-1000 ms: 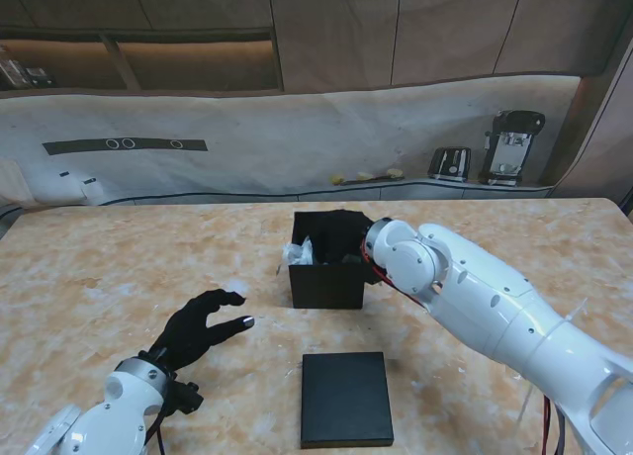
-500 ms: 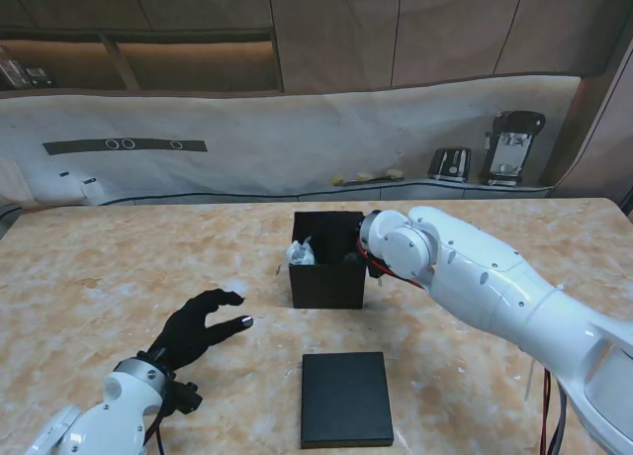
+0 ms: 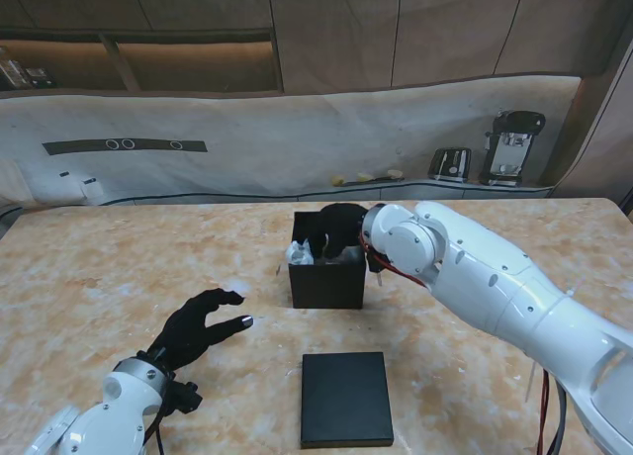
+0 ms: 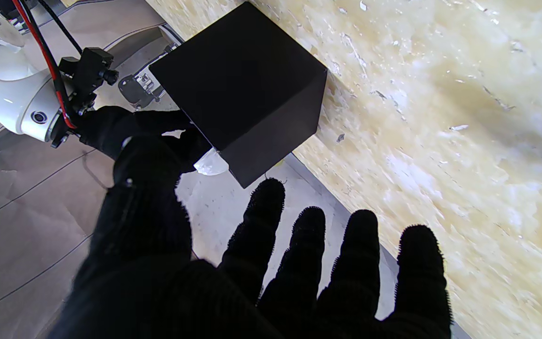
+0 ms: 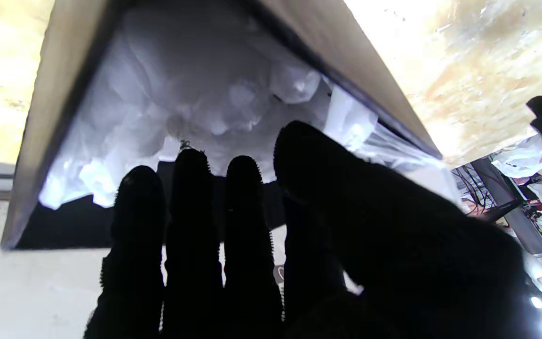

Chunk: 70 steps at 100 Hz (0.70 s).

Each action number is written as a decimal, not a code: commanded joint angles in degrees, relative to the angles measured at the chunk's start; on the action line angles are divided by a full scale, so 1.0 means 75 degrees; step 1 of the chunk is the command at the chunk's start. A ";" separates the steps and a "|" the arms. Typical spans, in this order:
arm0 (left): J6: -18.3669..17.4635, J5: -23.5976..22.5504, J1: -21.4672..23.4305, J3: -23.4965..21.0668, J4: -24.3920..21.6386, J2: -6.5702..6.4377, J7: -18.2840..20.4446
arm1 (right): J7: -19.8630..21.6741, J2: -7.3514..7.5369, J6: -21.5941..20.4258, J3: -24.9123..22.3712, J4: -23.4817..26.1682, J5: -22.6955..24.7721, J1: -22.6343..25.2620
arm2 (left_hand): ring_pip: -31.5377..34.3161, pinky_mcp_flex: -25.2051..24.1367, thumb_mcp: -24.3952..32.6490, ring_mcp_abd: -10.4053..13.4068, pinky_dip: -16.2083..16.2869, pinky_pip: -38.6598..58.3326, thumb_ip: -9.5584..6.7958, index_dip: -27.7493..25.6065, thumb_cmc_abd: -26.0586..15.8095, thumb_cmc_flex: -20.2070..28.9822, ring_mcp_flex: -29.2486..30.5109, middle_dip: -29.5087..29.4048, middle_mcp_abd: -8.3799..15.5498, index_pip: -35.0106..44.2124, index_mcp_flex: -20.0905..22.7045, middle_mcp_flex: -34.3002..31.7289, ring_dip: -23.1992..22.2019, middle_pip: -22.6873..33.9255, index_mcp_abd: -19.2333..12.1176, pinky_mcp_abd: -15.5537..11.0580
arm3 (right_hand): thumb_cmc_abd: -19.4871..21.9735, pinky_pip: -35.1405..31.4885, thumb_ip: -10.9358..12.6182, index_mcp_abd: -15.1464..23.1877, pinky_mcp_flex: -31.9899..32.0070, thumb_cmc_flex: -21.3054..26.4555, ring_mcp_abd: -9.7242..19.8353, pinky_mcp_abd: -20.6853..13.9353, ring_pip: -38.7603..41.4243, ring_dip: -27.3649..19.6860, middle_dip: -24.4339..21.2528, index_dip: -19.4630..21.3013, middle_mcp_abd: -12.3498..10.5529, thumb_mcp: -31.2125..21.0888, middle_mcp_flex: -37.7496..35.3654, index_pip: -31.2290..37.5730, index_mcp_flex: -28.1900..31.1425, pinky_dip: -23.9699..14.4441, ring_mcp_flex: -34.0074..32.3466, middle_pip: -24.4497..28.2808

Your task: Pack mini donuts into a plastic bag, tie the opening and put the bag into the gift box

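Since the earlier view the right hand (image 3: pixel 336 227) has risen to the rim of the matte black cube-shaped gift box (image 3: pixel 326 282), fingers straight, parted, gripping nothing; the crinkled clear plastic bag (image 5: pixel 195 99) fills the box; the left hand (image 3: pixel 198 326) hovers spread; a flat black square lid (image 3: pixel 344 398) lies on the beige marbled table (image 3: pixel 119 267); wood-panelled wall behind.

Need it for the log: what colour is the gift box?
Black gift box, clearest from the stand view.
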<state>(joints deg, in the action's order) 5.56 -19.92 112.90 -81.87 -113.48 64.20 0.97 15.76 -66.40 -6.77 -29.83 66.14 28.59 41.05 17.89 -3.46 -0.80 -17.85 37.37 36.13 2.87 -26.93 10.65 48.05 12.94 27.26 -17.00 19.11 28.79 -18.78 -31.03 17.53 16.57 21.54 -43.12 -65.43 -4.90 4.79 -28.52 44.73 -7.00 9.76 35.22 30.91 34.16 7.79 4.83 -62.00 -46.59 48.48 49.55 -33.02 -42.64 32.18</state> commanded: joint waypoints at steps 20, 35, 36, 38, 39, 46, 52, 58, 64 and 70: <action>-0.0069 -0.0021 0.0052 0.0050 -0.0110 0.0018 0.0102 | -0.0115 0.0308 0.0150 -0.1084 0.1068 0.0545 0.0859 | -0.0047 -0.0078 -0.0117 0.0154 0.0083 0.0046 -0.0124 0.0085 -0.0253 0.0070 -0.0146 -0.0056 0.0166 -0.0089 -0.0031 0.0239 0.0116 0.0028 -0.0156 -0.0073 | 0.0186 0.0055 0.0412 0.0055 0.0392 -0.0184 -0.0049 0.0175 -0.0628 -0.0431 -0.0660 0.0458 0.0183 -0.0286 0.0480 -0.0763 -0.0098 -0.0238 0.0385 -0.0057; -0.0074 -0.0034 0.0060 0.0110 -0.0132 0.0027 0.0045 | -0.0020 0.0518 0.0131 -0.2059 0.1966 0.0877 0.1726 | -0.0048 -0.0057 -0.0117 0.0159 0.0085 0.0059 -0.0125 0.0084 -0.0252 0.0062 -0.0144 -0.0053 0.0155 -0.0096 -0.0074 0.0233 0.0117 0.0031 -0.0166 -0.0078 | 0.0236 0.0515 0.0483 -0.0135 0.0846 -0.0530 -0.0007 0.0304 -0.0750 -0.0523 -0.0885 0.0540 0.0236 -0.0321 0.0710 -0.1003 -0.0351 -0.0105 0.0658 -0.0120; -0.0075 -0.0032 0.0060 0.0114 -0.0134 0.0028 0.0041 | -0.0020 0.0529 0.0128 -0.2130 0.2031 0.0899 0.1796 | -0.0048 -0.0042 -0.0114 0.0155 0.0087 0.0065 -0.0126 0.0084 -0.0249 0.0069 -0.0143 -0.0054 0.0160 -0.0095 -0.0073 0.0241 0.0117 0.0028 -0.0162 -0.0086 | 0.0243 0.0541 0.0486 -0.0142 0.0862 -0.0544 -0.0010 0.0316 -0.0754 -0.0529 -0.0896 0.0547 0.0240 -0.0323 0.0710 -0.1020 -0.0359 -0.0096 0.0662 -0.0120; -0.0076 -0.0027 0.0059 0.0122 -0.0137 0.0029 0.0033 | -0.0014 0.0554 0.0125 -0.2277 0.2168 0.0941 0.1939 | -0.0048 -0.0019 -0.0112 0.0147 0.0087 0.0073 -0.0127 0.0084 -0.0247 0.0075 -0.0143 -0.0052 0.0150 -0.0095 -0.0076 0.0231 0.0117 0.0033 -0.0159 -0.0105 | 0.0254 0.0582 0.0487 -0.0153 0.0896 -0.0574 -0.0005 0.0328 -0.0766 -0.0538 -0.0910 0.0553 0.0235 -0.0320 0.0720 -0.1046 -0.0377 -0.0080 0.0679 -0.0125; -0.0077 -0.0025 0.0058 0.0127 -0.0138 0.0030 0.0029 | -0.0007 0.0568 0.0126 -0.2362 0.2250 0.0966 0.2025 | -0.0047 -0.0008 -0.0109 0.0146 0.0085 0.0075 -0.0127 0.0084 -0.0242 0.0084 -0.0140 -0.0053 0.0160 -0.0095 -0.0078 0.0243 0.0117 0.0030 -0.0167 -0.0115 | 0.0261 0.0604 0.0487 -0.0165 0.0910 -0.0591 -0.0004 0.0333 -0.0777 -0.0545 -0.0918 0.0556 0.0236 -0.0318 0.0733 -0.1058 -0.0386 -0.0071 0.0696 -0.0132; -0.0096 -0.0023 0.0056 0.0161 -0.0153 0.0034 -0.0001 | 0.0011 0.0645 0.0152 -0.2922 0.2766 0.1131 0.2613 | -0.0073 0.0024 -0.0115 0.0139 0.0040 0.0038 -0.0124 0.0086 -0.0243 0.0079 -0.0152 -0.0057 0.0152 -0.0100 -0.0118 0.0246 0.0139 0.0024 -0.0185 -0.0147 | 0.0200 0.0781 0.0499 -0.0293 0.0947 -0.0655 -0.0021 0.0399 -0.0821 -0.0594 -0.0973 0.0633 0.0264 -0.0319 0.0686 -0.1086 -0.0357 0.0016 0.0687 -0.0142; -0.0154 -0.0027 0.0062 0.0191 -0.0166 0.0034 -0.0018 | 0.0071 0.0711 0.0167 -0.3406 0.3211 0.1256 0.3148 | -0.0156 0.0058 -0.0119 0.0148 -0.0075 -0.0044 -0.0122 0.0100 -0.0228 0.0065 -0.0124 -0.0083 0.0164 -0.0136 -0.0272 0.0251 0.0231 -0.0006 -0.0296 -0.0151 | 0.0116 0.0866 0.0452 -0.0389 0.0956 -0.0675 -0.0043 0.0435 -0.0847 -0.0632 -0.1024 0.0663 0.0298 -0.0318 0.0597 -0.0977 -0.0340 0.0069 0.0639 -0.0170; -0.0246 -0.0060 0.0066 0.0228 -0.0167 0.0036 -0.0062 | 0.0026 0.0748 0.0185 -0.3869 0.3606 0.1430 0.3701 | -0.0266 0.0132 -0.0112 0.0132 -0.0197 -0.0081 -0.0124 0.0095 -0.0232 0.0046 -0.0046 -0.0204 0.0221 -0.0138 -0.0550 0.0119 0.0390 -0.0090 -0.0498 -0.0137 | 0.0077 0.0895 0.0435 -0.0442 0.0967 -0.0718 -0.0064 0.0473 -0.0846 -0.0638 -0.1035 0.0655 0.0334 -0.0289 0.0572 -0.0956 -0.0325 0.0087 0.0623 -0.0176; -0.0252 -0.0068 0.0068 0.0263 -0.0184 0.0036 -0.0072 | -0.0049 0.0776 0.0180 -0.4331 0.3993 0.1606 0.4278 | -0.0367 0.0169 -0.0115 0.0106 -0.0278 -0.0076 -0.0124 0.0083 -0.0211 0.0023 -0.0017 -0.0371 0.0224 -0.0083 -0.0618 0.0102 0.0546 -0.0212 -0.0569 -0.0126 | 0.0142 0.0943 0.0416 -0.0532 0.1005 -0.0841 -0.0085 0.0489 -0.0861 -0.0647 -0.1053 0.0615 0.0368 -0.0229 0.0585 -0.1009 -0.0392 0.0113 0.0643 -0.0207; -0.0221 -0.0074 0.0066 0.0302 -0.0197 0.0033 -0.0065 | -0.0183 0.0785 0.0178 -0.4756 0.4354 0.1782 0.4839 | -0.0455 0.0228 -0.0122 0.0096 -0.0333 -0.0048 -0.0120 0.0096 -0.0190 -0.0030 0.0032 -0.0532 0.0221 -0.0063 -0.0630 0.0058 0.0694 -0.0318 -0.0587 -0.0117 | 0.0195 0.1020 0.0411 -0.0607 0.1075 -0.0960 -0.0129 0.0529 -0.0868 -0.0651 -0.1062 0.0600 0.0401 -0.0144 0.0579 -0.1076 -0.0433 0.0150 0.0664 -0.0223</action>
<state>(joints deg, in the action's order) 3.61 -20.29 112.96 -79.99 -114.16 64.20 -0.37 15.06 -61.49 -5.62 -64.83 98.02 41.87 73.50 16.35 -2.03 -0.80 -17.85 36.31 36.10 2.87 -26.91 10.65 48.05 13.05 24.67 -16.99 19.11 25.71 -18.78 -27.68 16.41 13.76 21.54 -42.11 -58.57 -3.29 0.54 -21.59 38.70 -7.37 12.90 29.44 27.22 28.96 12.38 6.52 -63.41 -42.91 40.73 47.32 -32.68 -38.52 31.40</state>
